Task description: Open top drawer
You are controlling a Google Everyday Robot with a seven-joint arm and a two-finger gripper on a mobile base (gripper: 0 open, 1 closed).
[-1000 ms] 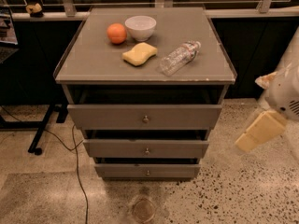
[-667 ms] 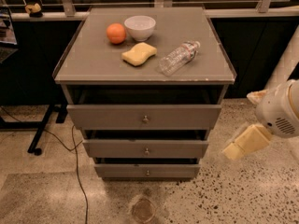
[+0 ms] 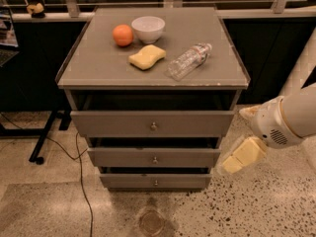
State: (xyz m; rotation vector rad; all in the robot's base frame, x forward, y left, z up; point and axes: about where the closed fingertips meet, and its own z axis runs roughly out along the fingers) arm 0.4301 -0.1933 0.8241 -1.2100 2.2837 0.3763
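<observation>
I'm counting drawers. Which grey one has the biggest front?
The top grey wooden drawer: widest, tallest front of three. The end effector hangs low, right of the drawers.

light: dim, warm, overhead | table (image 3: 94, 58) top evenly lit | shadow: black gap above top drawer (image 3: 113, 124) | gripper (image 3: 241, 157): pale, brightly lit, lower right
</observation>
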